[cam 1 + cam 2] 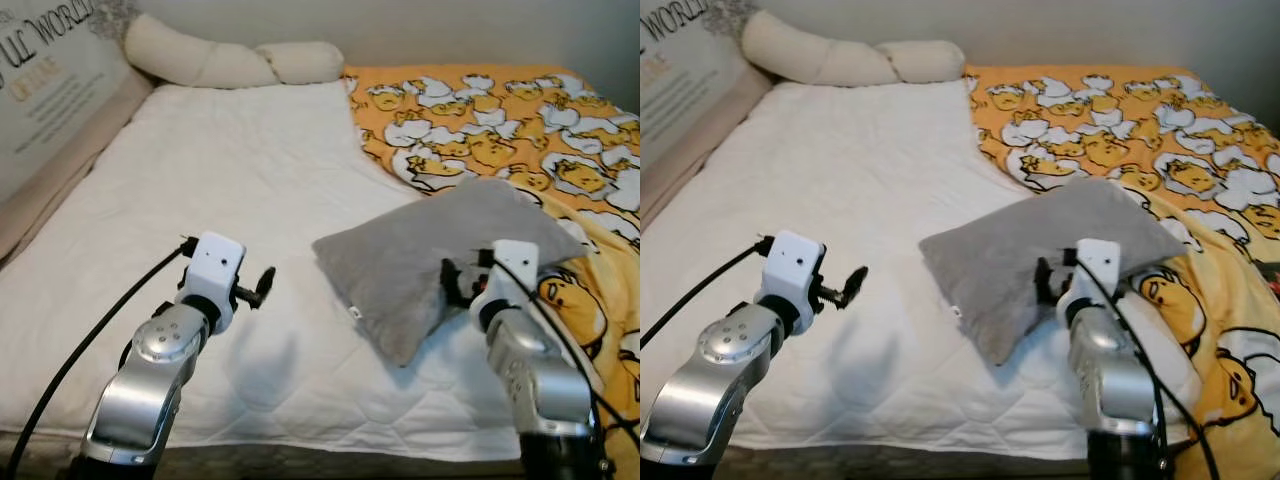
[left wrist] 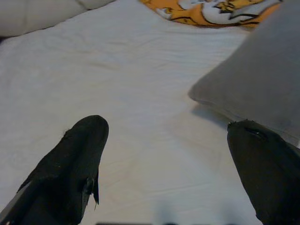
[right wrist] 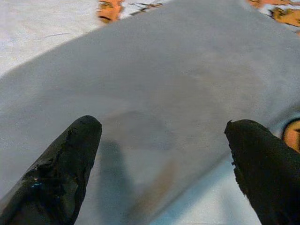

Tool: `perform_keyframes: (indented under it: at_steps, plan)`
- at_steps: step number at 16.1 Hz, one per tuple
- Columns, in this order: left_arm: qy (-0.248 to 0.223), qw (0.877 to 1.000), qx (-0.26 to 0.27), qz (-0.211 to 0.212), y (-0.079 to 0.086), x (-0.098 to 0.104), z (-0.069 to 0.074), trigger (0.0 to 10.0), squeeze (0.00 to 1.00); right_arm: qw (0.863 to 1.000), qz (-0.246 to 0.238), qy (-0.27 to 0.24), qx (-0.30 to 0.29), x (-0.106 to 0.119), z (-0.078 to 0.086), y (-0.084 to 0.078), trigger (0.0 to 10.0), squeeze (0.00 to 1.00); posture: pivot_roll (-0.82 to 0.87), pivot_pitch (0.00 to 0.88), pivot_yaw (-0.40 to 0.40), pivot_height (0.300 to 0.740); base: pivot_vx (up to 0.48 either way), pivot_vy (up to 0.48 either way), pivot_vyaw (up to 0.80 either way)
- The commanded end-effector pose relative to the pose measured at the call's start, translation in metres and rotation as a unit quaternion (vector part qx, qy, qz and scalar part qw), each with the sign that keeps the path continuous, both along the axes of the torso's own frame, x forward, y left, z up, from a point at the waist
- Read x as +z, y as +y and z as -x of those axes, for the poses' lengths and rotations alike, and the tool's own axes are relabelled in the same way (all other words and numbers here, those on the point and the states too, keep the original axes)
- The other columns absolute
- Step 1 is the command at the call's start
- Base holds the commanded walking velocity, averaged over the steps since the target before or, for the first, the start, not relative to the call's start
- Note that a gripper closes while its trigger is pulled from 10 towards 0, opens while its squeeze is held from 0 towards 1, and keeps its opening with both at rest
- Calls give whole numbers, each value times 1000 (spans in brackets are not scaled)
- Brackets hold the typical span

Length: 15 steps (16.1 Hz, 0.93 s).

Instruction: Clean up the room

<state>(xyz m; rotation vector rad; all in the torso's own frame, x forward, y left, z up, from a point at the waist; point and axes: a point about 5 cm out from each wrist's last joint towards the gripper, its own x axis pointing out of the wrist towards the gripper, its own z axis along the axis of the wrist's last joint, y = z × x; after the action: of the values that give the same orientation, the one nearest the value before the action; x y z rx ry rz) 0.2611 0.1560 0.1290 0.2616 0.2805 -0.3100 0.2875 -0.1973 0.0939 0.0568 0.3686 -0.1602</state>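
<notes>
Overhead, the right gripper (image 3: 161, 140) hovered spread over the grey pillow (image 1: 430, 255), perhaps touching; wrist views showed the left gripper (image 2: 168, 159) also open above the white sheet (image 1: 230, 190).

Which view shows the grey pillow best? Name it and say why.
The left eye view: the grey pillow lies across the white mattress and the yellow blanket, most of its outline visible. The right eye view matches it. The right wrist view gives its surface close up between open claw fingers; the left wrist view catches one corner.

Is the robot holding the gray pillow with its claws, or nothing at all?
Nothing is held. The right claw is open just above the pillow, and the left claw is open over the white sheet.
</notes>
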Motion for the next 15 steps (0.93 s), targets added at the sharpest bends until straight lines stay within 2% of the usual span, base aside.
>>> perform_keyframes:
  at_steps: [1, 3, 6, 7, 8, 10, 12, 13, 14, 15]
  plan:
    - [-9, 1000, -19, 1, -3, 5, 2, 10000, 0, 1000, -6, 7, -18, -2, -4, -6, 10000, 1000, -122, 0, 36, 740, 0, 0, 0]
    - [-7, 999, -39, -1, -1, 6, 5, 10000, 0, 998, -6, 61, -33, -16, -19, -11, 10000, 1000, -117, 0, 51, 740, 0, 0, 0]
    - [-13, 998, -66, 6, -5, 11, 6, 10000, 0, 991, -69, 84, -83, -27, -37, -12, 10000, 1000, -100, 0, 52, 740, 0, 0, 0]
    - [-16, 997, -75, 9, -7, 13, 6, 10000, 0, 983, -129, 85, -101, -30, -46, -9, 10000, 1000, -93, 0, 59, 740, 0, 0, 0]
    - [-18, 997, -73, 23, -8, 16, 4, 10000, 0, 969, -196, 96, -116, -34, -52, -4, 10000, 1000, -87, 0, 59, 740, 0, 0, 0]
    - [-19, 997, -77, 8, -4, 16, 3, 10000, 0, 944, -264, 128, -149, -43, -53, 4, 10000, 0, -64, 0, 55, 740, 0, 0, 0]
    - [-20, 997, -75, 7, 0, 18, 3, 10000, 0, 926, -310, 132, -168, -45, -53, 9, 10000, 0, -58, 0, 60, 740, 0, 0, 0]
    - [-18, 997, -74, 9, 1, 19, 3, 10000, 0, 924, -314, 136, -170, -47, -53, 11, 3765, 0, -57, 0, 64, 740, 0, 0, 0]
    - [-12, 996, -83, 8, 1, 18, 4, 10000, 0, 923, -315, 138, -170, -49, -53, 12, 0, 0, -56, 0, 62, 740, 0, 0, 0]
    - [2, 995, -101, 11, 0, 17, 8, 10000, 0, 919, -329, 136, -172, -50, -53, 14, 0, 0, -55, 0, 61, 740, 0, 0, 0]
